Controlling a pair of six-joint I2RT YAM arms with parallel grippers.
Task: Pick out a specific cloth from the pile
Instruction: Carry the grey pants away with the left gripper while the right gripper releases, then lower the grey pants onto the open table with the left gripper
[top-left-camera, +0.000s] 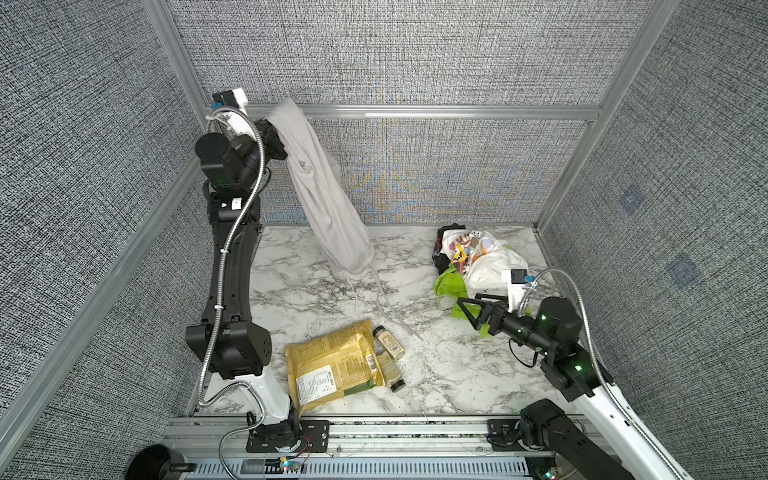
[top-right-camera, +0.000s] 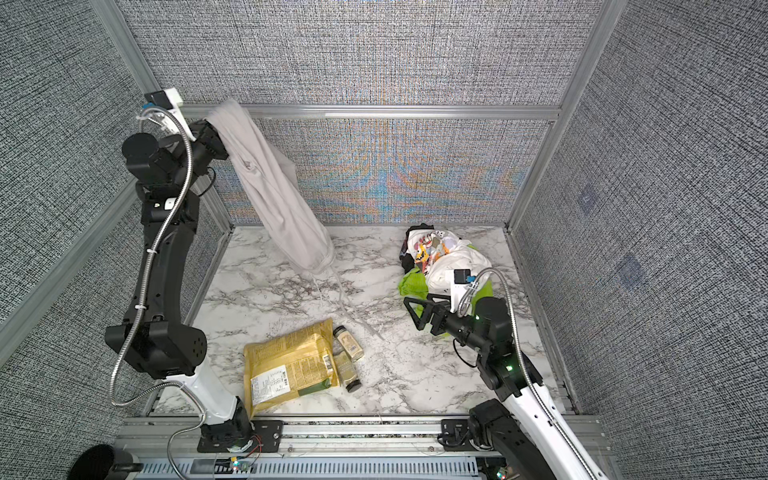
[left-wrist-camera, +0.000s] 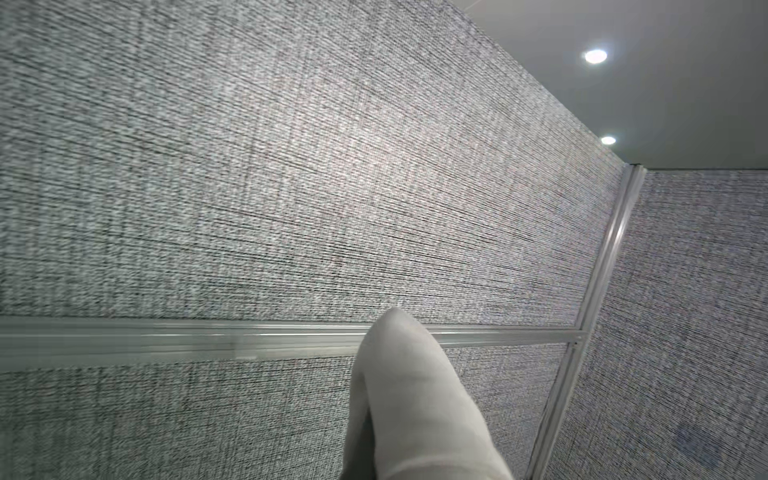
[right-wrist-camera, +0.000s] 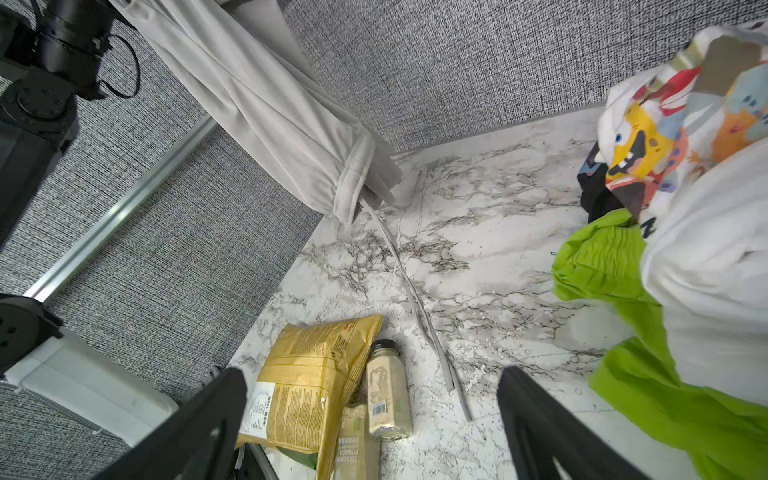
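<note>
Basically done: left gripper, upper left, clamps the cloth, hanging well clear of the pile; just needs setting down, and right gripper is open.

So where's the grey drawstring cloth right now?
In both top views the cloth hangs from the shut left claw, high at the back left, away from the pile at the right; its drawstrings trail on the table.

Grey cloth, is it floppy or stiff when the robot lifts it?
Probably floppy: the cloth hangs limp in long folds from the left end effector. Likely light, since one pinch holds it all. Its drawstrings trail on the table and may snag.
</note>
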